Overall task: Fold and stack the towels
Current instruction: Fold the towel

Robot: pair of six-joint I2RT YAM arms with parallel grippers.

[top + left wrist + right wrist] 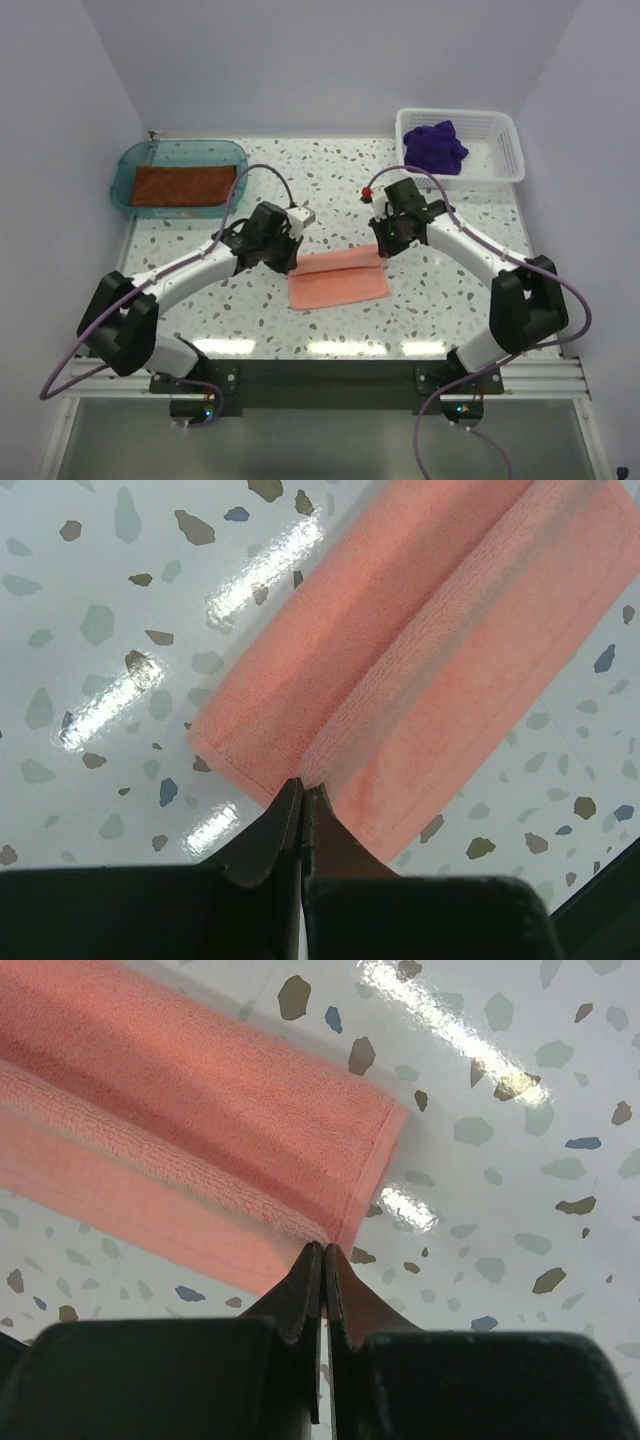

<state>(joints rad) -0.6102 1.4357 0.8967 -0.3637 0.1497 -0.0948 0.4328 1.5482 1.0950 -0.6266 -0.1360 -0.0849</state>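
Observation:
The salmon pink towel (pixel 338 281) lies mid-table, its far edge lifted and folding over the near part. My left gripper (pixel 290 258) is shut on the towel's left far corner (pixel 330 750). My right gripper (pixel 383 252) is shut on the right far corner (pixel 330 1225). The raised edge spans between the two grippers. The rust brown towel (pixel 183 185) lies flat in the teal tray (pixel 132 160) at the far left. The deep purple towel (pixel 436 146) sits crumpled in the white mesh basket (pixel 505 150) at the far right.
White walls close in the table on the left, back and right. The speckled tabletop (pixel 330 190) lies between tray and basket. Purple cables loop off both arms.

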